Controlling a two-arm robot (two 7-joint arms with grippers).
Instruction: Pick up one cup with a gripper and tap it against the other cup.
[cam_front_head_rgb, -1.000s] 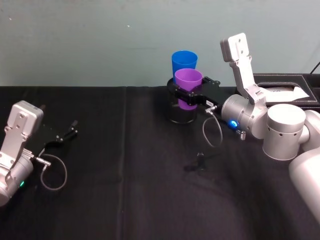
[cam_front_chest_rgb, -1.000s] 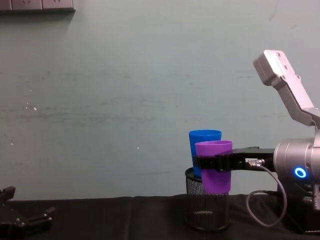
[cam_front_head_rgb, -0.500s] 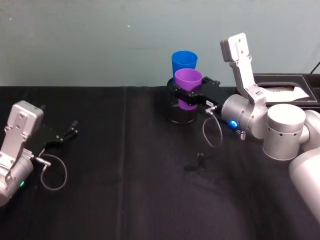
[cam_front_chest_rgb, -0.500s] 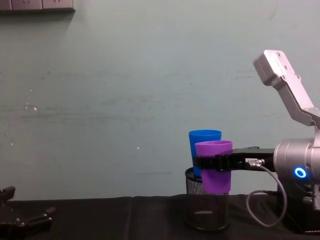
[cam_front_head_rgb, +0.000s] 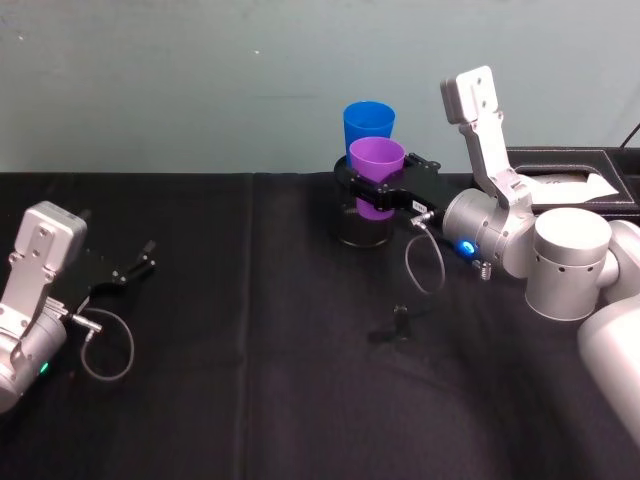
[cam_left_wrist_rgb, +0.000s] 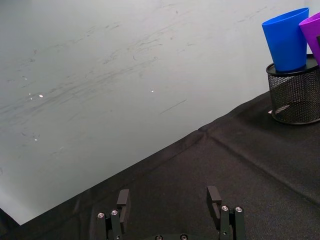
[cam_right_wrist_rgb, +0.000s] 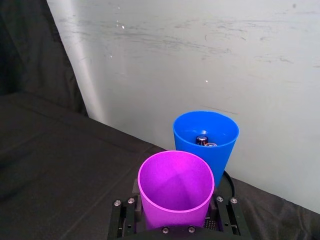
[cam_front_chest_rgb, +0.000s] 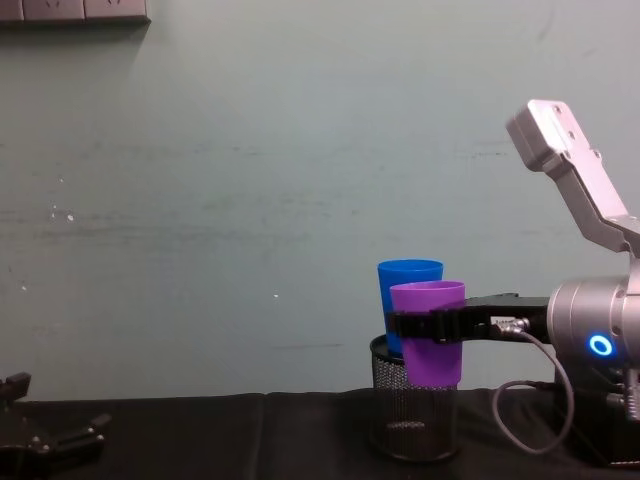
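Observation:
My right gripper (cam_front_head_rgb: 376, 190) is shut on the purple cup (cam_front_head_rgb: 377, 158), clamped around its middle and holding it upright in the air in front of the black mesh holder (cam_front_head_rgb: 362, 228). The blue cup (cam_front_head_rgb: 368, 122) stands upright on top of that holder just behind the purple one. In the chest view the purple cup (cam_front_chest_rgb: 430, 298) overlaps the blue cup (cam_front_chest_rgb: 405, 275); I cannot tell whether they touch. In the right wrist view the purple cup (cam_right_wrist_rgb: 175, 185) sits close in front of the blue cup (cam_right_wrist_rgb: 205, 132), which holds small items. My left gripper (cam_front_head_rgb: 135, 268) rests open at the table's left.
The table is covered in black cloth, with a plain wall close behind the cups. A black box (cam_front_head_rgb: 565, 180) with white paper in it lies at the back right. A small black object (cam_front_head_rgb: 400, 320) lies on the cloth in front of the holder.

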